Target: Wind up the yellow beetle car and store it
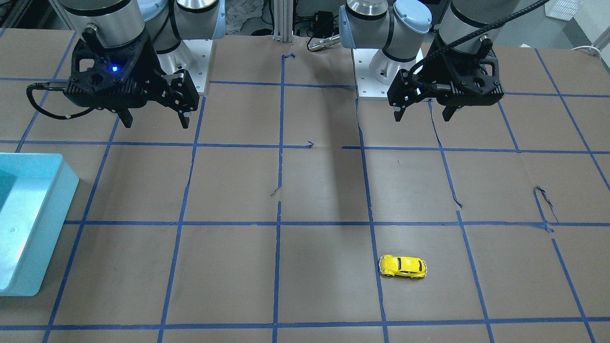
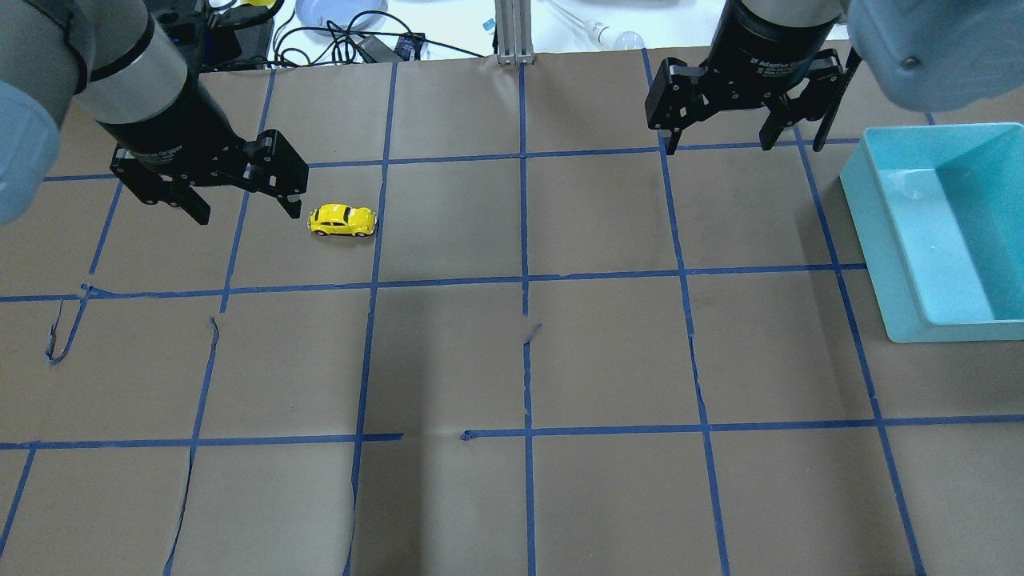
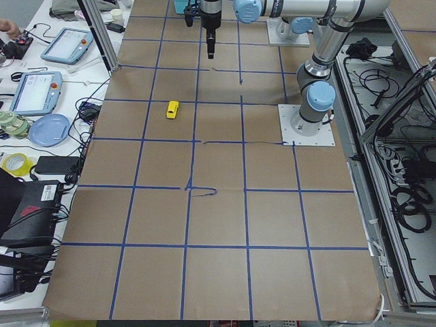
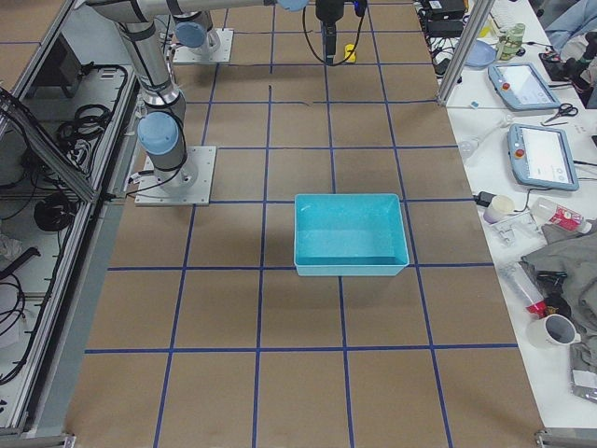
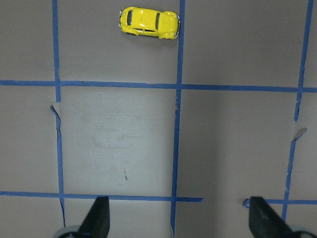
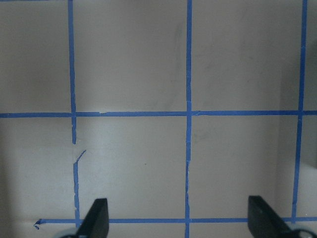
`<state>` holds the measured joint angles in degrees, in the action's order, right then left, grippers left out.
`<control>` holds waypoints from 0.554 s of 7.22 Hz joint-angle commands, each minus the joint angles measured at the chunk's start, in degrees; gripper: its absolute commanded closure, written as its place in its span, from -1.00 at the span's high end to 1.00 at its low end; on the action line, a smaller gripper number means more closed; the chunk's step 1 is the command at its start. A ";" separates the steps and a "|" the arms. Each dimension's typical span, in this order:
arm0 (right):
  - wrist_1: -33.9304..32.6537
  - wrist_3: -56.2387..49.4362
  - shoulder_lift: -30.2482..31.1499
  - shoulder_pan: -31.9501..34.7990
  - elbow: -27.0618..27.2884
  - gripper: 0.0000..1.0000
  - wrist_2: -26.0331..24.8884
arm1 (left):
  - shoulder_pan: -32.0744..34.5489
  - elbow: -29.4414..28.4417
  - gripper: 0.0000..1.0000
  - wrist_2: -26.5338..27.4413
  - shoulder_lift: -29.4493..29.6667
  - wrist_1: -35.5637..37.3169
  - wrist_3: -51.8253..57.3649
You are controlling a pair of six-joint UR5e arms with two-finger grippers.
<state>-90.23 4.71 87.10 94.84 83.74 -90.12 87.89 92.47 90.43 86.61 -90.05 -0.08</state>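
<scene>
The yellow beetle car [image 2: 342, 221] stands on its wheels on the brown paper-covered table, on the robot's left side. It also shows in the front view [image 1: 402, 267], the left side view [image 3: 172, 109] and at the top of the left wrist view [image 5: 148, 23]. My left gripper [image 2: 246, 212] is open and empty, raised above the table just left of the car in the overhead view; it also shows in the front view [image 1: 424, 114] and the left wrist view [image 5: 178, 215]. My right gripper [image 2: 744, 148] is open and empty, raised over bare table [image 1: 152, 121], [image 6: 178, 215].
A turquoise bin [image 2: 868, 240] sits on the table on the robot's right; it also shows in the front view [image 1: 66, 186] and the right side view [image 4: 350, 271]. Blue tape lines grid the paper. Tablets and cables lie on a side bench [image 3: 41, 88].
</scene>
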 commanded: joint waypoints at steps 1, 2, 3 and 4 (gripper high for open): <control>0.05 -0.05 0.09 -0.01 0.02 1.00 0.12 | -0.26 -0.27 1.00 0.18 0.05 0.31 0.17; 0.05 -0.05 0.09 -0.01 0.02 1.00 0.04 | -0.61 -0.18 1.00 0.09 0.22 0.58 0.26; 0.05 -0.05 0.09 0.08 0.02 1.00 0.12 | -0.61 0.34 1.00 0.09 0.40 2.23 0.26; 0.05 -0.05 0.09 0.08 0.02 1.00 0.21 | -0.53 0.35 1.00 0.01 0.05 2.69 0.26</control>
<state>-90.18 4.66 87.18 94.88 83.76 -90.00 87.35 92.64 90.51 86.84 -88.30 0.16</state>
